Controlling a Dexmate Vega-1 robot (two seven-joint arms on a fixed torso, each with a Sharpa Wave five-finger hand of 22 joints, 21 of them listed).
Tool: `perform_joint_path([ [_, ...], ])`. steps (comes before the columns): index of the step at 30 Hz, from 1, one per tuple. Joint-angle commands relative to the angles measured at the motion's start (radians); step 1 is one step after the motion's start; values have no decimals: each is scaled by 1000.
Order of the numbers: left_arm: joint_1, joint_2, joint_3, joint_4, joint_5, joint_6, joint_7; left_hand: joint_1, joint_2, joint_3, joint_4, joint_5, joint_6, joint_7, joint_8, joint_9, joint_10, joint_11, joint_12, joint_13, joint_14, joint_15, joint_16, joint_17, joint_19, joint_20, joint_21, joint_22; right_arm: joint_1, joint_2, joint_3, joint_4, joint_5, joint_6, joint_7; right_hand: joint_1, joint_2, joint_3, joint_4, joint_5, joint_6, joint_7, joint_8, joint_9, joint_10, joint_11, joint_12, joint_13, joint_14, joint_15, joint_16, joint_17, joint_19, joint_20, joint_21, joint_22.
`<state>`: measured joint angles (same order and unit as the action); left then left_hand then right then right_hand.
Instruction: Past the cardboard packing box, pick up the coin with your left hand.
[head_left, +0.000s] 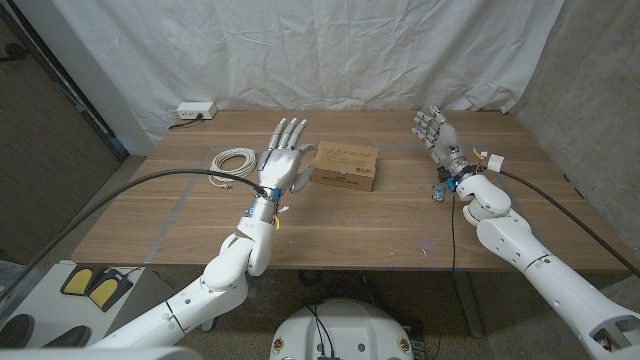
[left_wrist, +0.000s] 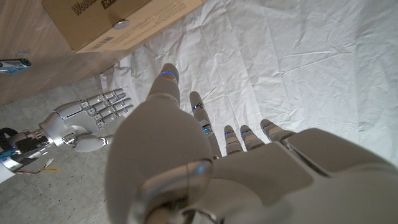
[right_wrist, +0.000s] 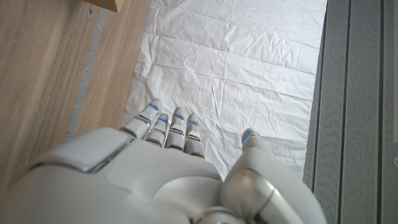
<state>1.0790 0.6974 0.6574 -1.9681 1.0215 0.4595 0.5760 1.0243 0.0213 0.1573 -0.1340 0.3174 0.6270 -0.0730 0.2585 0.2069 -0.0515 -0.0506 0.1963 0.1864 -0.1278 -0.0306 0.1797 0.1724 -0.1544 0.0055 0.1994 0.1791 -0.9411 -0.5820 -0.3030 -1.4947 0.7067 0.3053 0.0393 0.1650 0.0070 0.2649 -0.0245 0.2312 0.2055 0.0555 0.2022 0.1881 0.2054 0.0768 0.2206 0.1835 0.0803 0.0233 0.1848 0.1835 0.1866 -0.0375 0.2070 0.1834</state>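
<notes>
The cardboard packing box (head_left: 346, 165) lies on the wooden table (head_left: 380, 230), a little past its middle. My left hand (head_left: 283, 155) is raised just left of the box, fingers spread and straight, holding nothing. In the left wrist view, the left hand (left_wrist: 186, 162) reaches toward the box (left_wrist: 112, 18), and a small round grey disc (left_wrist: 121, 25), seemingly the coin, shows against the box's edge. Whether it lies on the box I cannot tell. My right hand (head_left: 437, 132) is held up at the far right, fingers apart and empty; it shows again as the right hand (left_wrist: 87, 115) and the right hand (right_wrist: 161, 180).
A coiled white cable (head_left: 232, 160) lies left of my left hand. A white power strip (head_left: 195, 110) sits at the far left edge. A small blue item (head_left: 438, 190) lies near my right wrist. A white sheet hangs behind the table.
</notes>
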Motion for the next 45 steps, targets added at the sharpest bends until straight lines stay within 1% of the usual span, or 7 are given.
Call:
perform_joint_path([
  [1,-60,-27,72,35,49,27,-60,14,1,-2,2,-6,4,-2,-3,3,-8,-1,0,-1,-12,4,-4,2,-9,1,-1,5,-14,-8,14,-1,14,-6,-3,-3,4,-4,-2,5,11,-1,0,2,12,2,-4,2,5,6,5,6,3,-23,-1,4],
  [10,-80,-49,117,58,108,60,-76,25,5,-1,-1,-8,18,-4,-1,3,-10,0,0,-1,-17,3,-3,2,-12,1,-1,5,-45,-27,32,-38,12,-6,-25,-4,5,-5,-2,5,10,-2,-1,2,11,4,-4,2,6,6,5,6,2,-22,-1,4],
  [13,-84,-66,133,69,146,96,-83,29,6,-2,-1,-10,22,-7,-1,3,-8,-1,2,-1,-22,13,-4,2,-15,16,-1,5,-53,-31,37,-45,13,-4,-28,-5,5,-5,-2,5,10,-2,-1,2,11,2,-4,2,5,7,5,6,2,-22,-1,4],
  [17,-87,-80,137,95,131,82,-27,36,11,-2,0,-13,25,4,-3,4,9,12,9,-1,-30,34,-4,2,-14,19,1,5,-70,-37,45,-57,19,-6,-34,-5,5,-6,-2,5,10,-3,-2,2,11,1,-4,2,5,5,5,6,1,-22,-2,4],
  [22,-103,-88,161,92,155,101,-78,39,13,-3,1,-15,33,15,-2,5,11,16,9,0,-36,39,-4,2,-13,20,2,5,-89,-45,61,-70,30,-4,-37,-5,5,-6,-2,5,10,-3,-2,2,11,1,-4,2,5,5,5,6,1,-20,-2,4],
  [30,-136,-139,195,160,175,126,-46,48,17,-5,1,-20,45,12,-1,6,2,1,5,-1,-47,6,-4,2,-25,2,-1,5,-106,-54,78,-84,39,3,-35,-6,5,-7,-3,6,9,-3,-3,2,12,4,-5,2,6,8,5,6,1,-21,-2,4],
  [45,-207,-185,255,227,196,151,-103,54,21,-8,2,-25,54,8,-2,6,-13,-4,1,-1,-59,7,-4,3,-35,-1,-3,5,-154,-73,112,-122,49,16,-43,-6,5,-8,-4,6,8,-3,-3,2,12,3,-5,2,7,8,5,6,1,-20,-2,4],
])
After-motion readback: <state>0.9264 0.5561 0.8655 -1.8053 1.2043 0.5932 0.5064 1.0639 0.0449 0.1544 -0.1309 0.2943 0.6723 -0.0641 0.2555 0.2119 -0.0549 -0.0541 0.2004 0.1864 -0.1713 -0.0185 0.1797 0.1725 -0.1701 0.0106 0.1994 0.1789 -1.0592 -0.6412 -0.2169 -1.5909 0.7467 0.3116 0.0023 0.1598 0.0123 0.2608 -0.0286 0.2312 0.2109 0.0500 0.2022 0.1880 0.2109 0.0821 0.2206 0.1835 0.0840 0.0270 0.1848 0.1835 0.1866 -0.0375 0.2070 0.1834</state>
